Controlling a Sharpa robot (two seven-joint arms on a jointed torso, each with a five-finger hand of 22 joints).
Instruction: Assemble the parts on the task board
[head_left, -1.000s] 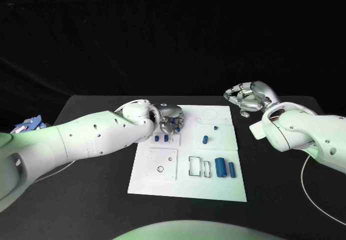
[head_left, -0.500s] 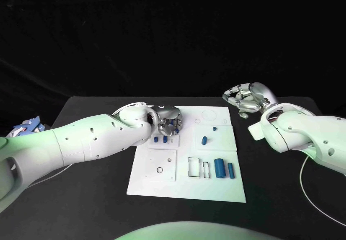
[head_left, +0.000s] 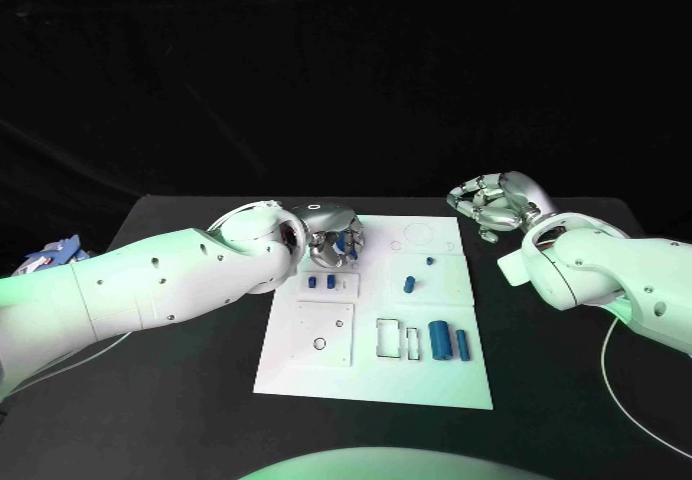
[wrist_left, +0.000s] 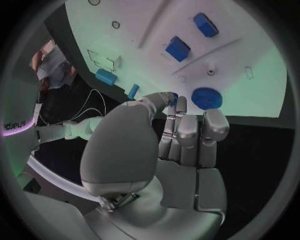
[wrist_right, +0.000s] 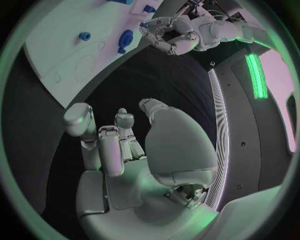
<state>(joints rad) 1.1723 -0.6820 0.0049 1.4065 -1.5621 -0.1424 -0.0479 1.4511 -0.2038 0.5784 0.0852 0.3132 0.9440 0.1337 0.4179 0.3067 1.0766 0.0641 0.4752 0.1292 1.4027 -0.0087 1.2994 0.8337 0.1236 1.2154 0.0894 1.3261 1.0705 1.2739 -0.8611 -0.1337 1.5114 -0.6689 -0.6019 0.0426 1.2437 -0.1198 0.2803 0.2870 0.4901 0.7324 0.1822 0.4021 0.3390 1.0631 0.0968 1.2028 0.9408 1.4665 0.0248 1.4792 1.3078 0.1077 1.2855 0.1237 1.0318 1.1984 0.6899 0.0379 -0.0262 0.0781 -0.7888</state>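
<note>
The white task board (head_left: 375, 375) lies mid-table. My left hand (head_left: 329, 240) hovers over its far left corner and pinches a small blue part (wrist_left: 174, 95) between thumb and fingertip, close above a blue gear (wrist_left: 208, 98). Two blue blocks (head_left: 320, 283) sit just nearer than that hand. A short blue peg (head_left: 410, 280) and a smaller one (head_left: 430, 261) stand mid-board. Two blue cylinders (head_left: 440, 337) lie at the near right. My right hand (head_left: 493, 203) hangs off the board's far right corner, fingers half curled and apart, holding nothing.
A dark rectangular frame outline (head_left: 400, 335) sits beside the cylinders, and a square plate with a ring hole (head_left: 323, 330) lies on the board's near left. Black table (head_left: 173, 380) surrounds the board. A white cable (head_left: 613, 370) trails at the right.
My left hand has risen a little. The right hand has barely moved.
</note>
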